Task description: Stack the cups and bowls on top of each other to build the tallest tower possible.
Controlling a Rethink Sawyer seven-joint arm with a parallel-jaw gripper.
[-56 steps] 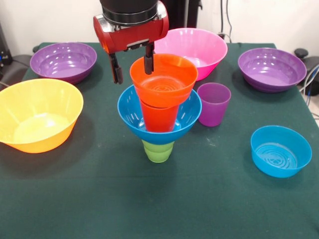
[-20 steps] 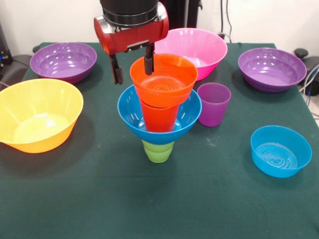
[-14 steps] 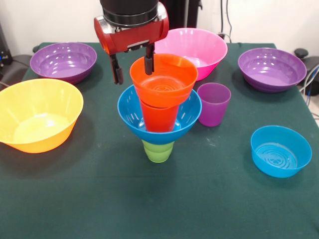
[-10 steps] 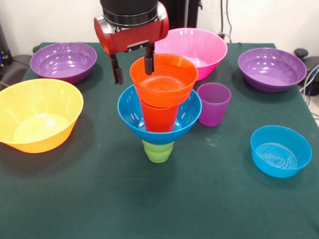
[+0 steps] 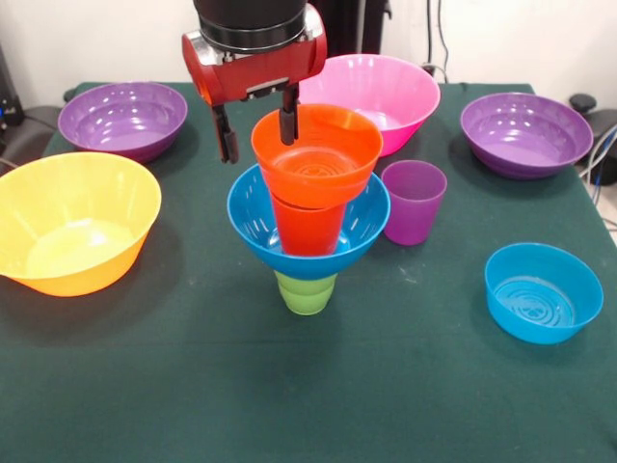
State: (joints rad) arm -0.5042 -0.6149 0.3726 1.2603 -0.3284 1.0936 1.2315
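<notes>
The tower stands mid-table: a green cup [image 5: 307, 292] at the bottom, a medium blue bowl [image 5: 253, 217] on it, an orange cup [image 5: 307, 230] inside that, and a small orange bowl [image 5: 318, 159] on top. My gripper [image 5: 256, 133] is open at the orange bowl's far-left rim. One finger hangs outside the rim and the other finger sits at or just inside it. A purple cup [image 5: 413, 203] stands upright just right of the tower.
A large yellow-orange bowl [image 5: 72, 222] sits at the left and a pink bowl [image 5: 381, 92] behind the tower. Purple bowls sit at the back left [image 5: 122, 118] and back right [image 5: 525, 133]. A small blue bowl [image 5: 543, 292] lies at the front right on the green cloth.
Hardly anything: the gripper has crept up a trace at the orange bowl's rim and stays open. The tower and the other bowls have not moved.
</notes>
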